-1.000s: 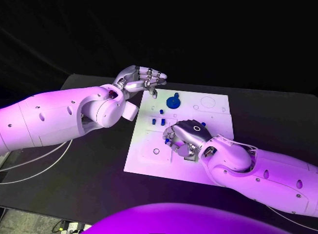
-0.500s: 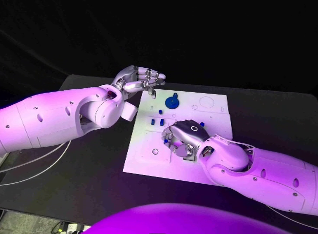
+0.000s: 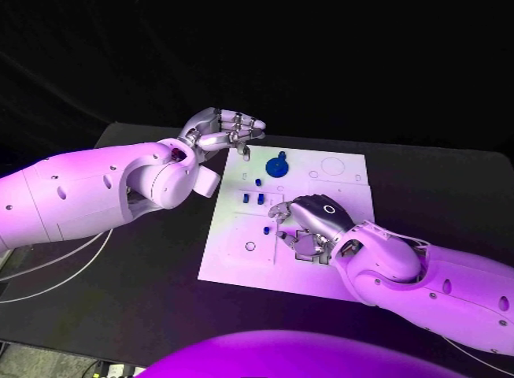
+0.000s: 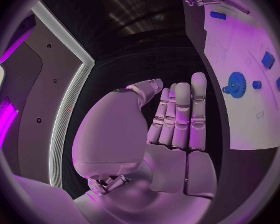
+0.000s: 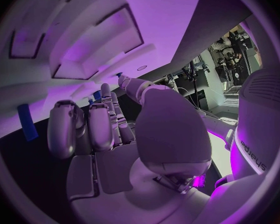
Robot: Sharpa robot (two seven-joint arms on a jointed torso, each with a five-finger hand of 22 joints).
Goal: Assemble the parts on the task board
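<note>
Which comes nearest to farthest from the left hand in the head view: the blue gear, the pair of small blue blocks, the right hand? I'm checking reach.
From the left hand:
1. Blue gear, at the board's far end, just beside the hand.
2. Pair of small blue blocks, mid-board, toward the robot.
3. Right hand, over the board's near half.

The right hand hides the task board's middle.
</note>
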